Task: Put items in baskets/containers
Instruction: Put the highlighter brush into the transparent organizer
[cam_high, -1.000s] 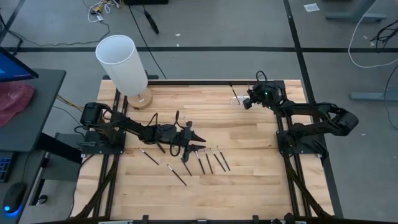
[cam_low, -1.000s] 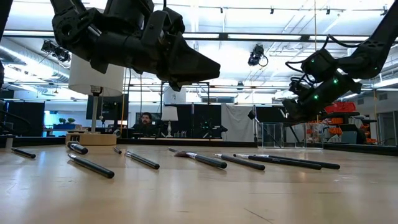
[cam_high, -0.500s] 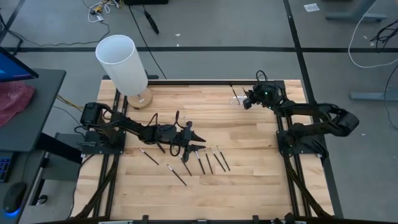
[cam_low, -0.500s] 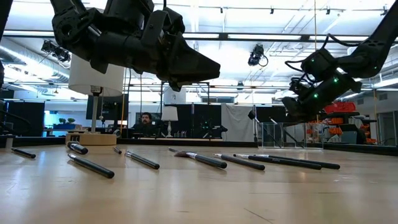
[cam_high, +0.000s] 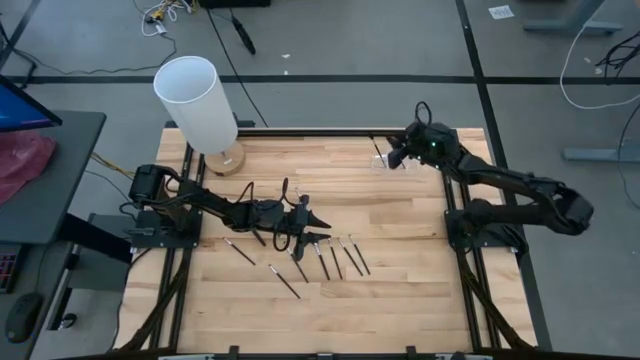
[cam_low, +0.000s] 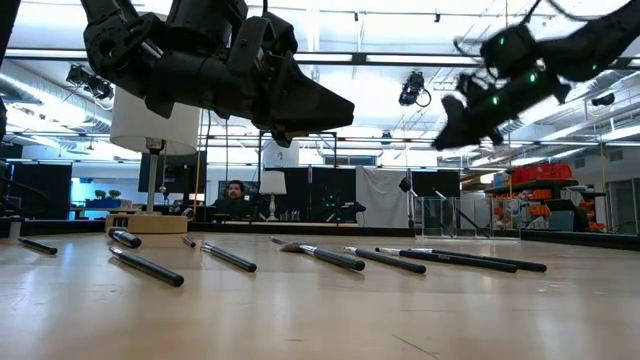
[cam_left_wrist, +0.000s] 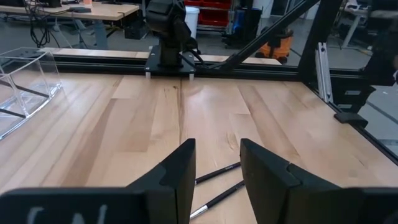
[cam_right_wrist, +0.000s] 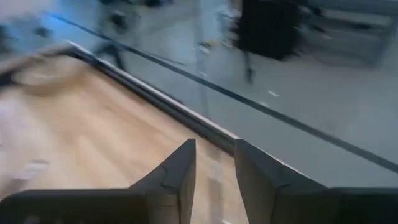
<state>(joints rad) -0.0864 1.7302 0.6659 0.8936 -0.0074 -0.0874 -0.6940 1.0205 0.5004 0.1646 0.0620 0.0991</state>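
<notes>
High view showed the right gripper (cam_high: 392, 158) empty, fingers apart, beside the holder (cam_high: 381, 160). Left gripper (cam_high: 313, 226), parted and empty, hung over the brushes (cam_high: 340, 257); it should descend squarely astride one handle.

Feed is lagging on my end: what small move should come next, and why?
Probably lower the left gripper onto a makeup brush below it. Its fingers stand apart with nothing between them, while the right gripper hangs empty above the clear holder.
</notes>
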